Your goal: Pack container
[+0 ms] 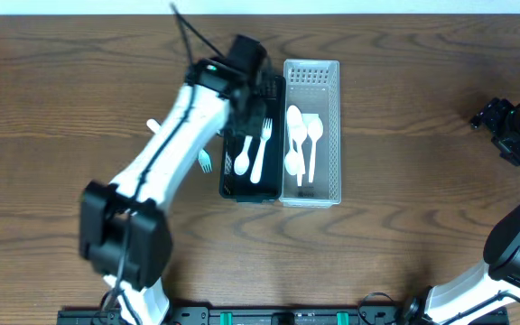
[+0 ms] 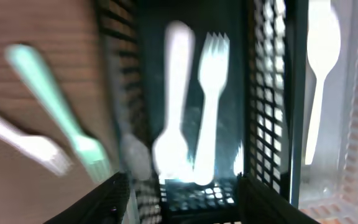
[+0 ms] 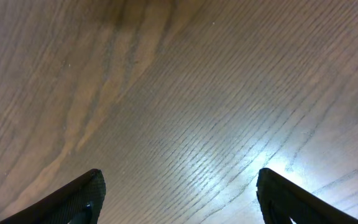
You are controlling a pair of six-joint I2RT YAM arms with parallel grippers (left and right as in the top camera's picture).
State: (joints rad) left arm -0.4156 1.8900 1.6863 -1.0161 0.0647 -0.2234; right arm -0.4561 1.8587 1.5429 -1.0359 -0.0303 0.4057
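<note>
The left gripper (image 2: 184, 184) is seen with its jaws spread and nothing held between them, hanging over the black basket (image 2: 267, 93). A white spoon (image 2: 174, 87) and a white fork (image 2: 211, 81) are already laid lengthwise side by side in that basket. What is judged to be left for packing lies outside it, to the gripper's left on the table (image 1: 61, 90): a pale green fork (image 2: 48, 93) just beside the basket wall and a loose white fork (image 2: 23, 140) further out. Both are set slantwise to the basket's long axis, tines toward the camera, so a sideways shift and a turn of the wrist are likely called for. The white basket (image 1: 311, 72), touching the black one on the far side, is filled with white spoons (image 1: 301, 135). The right gripper (image 3: 179, 179), also spread and empty above bare wood, is well apart at the table's right side, so the left arm (image 1: 170, 135) is the nearer. The left wrist view is blurred, and from overhead both loose forks are largely covered by that arm.
</note>
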